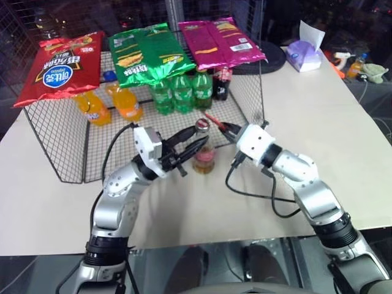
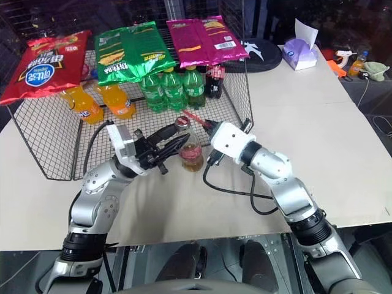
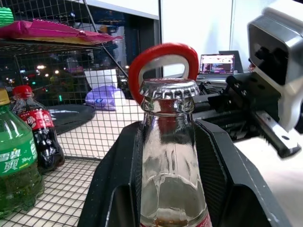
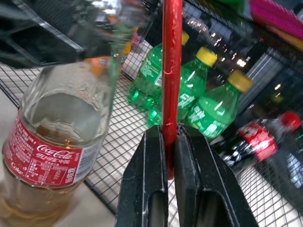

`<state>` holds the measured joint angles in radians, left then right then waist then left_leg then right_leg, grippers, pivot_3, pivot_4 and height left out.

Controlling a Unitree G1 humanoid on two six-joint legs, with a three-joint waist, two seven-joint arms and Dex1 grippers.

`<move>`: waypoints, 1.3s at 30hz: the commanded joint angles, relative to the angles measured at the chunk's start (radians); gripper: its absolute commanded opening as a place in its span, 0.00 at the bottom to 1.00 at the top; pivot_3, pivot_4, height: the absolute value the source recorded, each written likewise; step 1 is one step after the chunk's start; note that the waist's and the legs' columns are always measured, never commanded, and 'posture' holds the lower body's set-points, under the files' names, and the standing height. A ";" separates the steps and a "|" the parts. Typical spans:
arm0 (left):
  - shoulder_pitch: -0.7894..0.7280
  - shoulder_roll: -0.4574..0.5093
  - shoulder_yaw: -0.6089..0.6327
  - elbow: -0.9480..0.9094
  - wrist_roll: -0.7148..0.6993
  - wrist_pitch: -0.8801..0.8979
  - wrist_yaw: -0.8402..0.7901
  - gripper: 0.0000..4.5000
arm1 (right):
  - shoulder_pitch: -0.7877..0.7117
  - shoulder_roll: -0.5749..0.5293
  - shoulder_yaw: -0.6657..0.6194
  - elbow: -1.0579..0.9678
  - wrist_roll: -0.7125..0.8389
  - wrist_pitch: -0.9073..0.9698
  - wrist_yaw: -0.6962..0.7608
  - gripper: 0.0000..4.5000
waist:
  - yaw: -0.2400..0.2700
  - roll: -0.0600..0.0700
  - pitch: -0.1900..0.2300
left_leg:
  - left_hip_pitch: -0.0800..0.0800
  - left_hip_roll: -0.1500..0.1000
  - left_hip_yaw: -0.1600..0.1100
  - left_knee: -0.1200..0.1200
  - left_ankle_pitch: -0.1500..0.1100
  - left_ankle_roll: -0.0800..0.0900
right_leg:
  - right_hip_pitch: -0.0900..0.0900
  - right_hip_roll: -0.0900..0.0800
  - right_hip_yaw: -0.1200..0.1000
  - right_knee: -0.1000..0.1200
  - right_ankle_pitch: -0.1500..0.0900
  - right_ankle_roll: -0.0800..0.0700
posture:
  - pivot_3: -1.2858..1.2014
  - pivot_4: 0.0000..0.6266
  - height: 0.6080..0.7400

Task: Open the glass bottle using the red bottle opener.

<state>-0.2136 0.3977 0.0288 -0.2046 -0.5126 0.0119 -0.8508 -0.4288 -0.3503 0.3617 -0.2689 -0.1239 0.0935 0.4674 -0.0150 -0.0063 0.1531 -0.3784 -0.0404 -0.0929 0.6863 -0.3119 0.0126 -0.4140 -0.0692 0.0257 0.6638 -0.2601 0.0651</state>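
Upright, glass bottle [image 1: 204, 156] between left hand [image 1: 191, 149] fingers (capped)

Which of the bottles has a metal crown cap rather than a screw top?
The glass bottle held in the left gripper; the green, orange and dark bottles under the rack have plastic screw caps.

Bright indoor light, partly blurred right wrist view

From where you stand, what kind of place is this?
Probably a robot lab staged as a small shop: a white table holds a wire rack of snack bags and green plastic bottles, with a laptop behind.
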 commanded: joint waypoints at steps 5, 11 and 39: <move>-0.006 -0.005 -0.015 0.039 0.044 0.015 0.027 0.25 | -0.047 -0.008 0.028 0.046 -0.168 -0.173 -0.047 0.00 | 0.000 0.000 0.000 | 0.000 0.000 0.000 0.000 0.000 0.000 | 0.000 0.000 0.000 0.000 0.000 0.000 | 0.52 0.24 1.00; -0.012 -0.010 -0.023 0.048 0.051 0.017 0.030 0.25 | -0.062 -0.005 0.043 0.120 -0.284 -0.303 -0.123 0.00 | 0.000 0.000 0.000 | 0.001 0.000 0.001 0.000 0.000 0.000 | 0.000 0.000 0.000 0.000 0.000 0.000 | 0.52 0.24 1.00; 0.009 -0.007 -0.032 0.058 0.060 0.006 0.042 0.25 | -0.253 -0.134 -0.070 0.338 -0.531 -0.573 -0.368 0.00 | -0.004 -0.001 -0.001 | 0.004 0.001 0.003 0.000 0.000 0.000 | 0.003 0.001 0.002 0.001 0.000 0.000 | 0.52 0.24 1.00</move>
<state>-0.2297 0.3814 0.0077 -0.1828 -0.4980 -0.0027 -0.8210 -0.6618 -0.4910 0.3321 0.0889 -0.6773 -0.4704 0.1206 -0.0187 -0.0069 0.1521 -0.3746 -0.0399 -0.0900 0.6861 -0.3117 0.0123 -0.4112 -0.0684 0.0281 0.6648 -0.2600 0.0651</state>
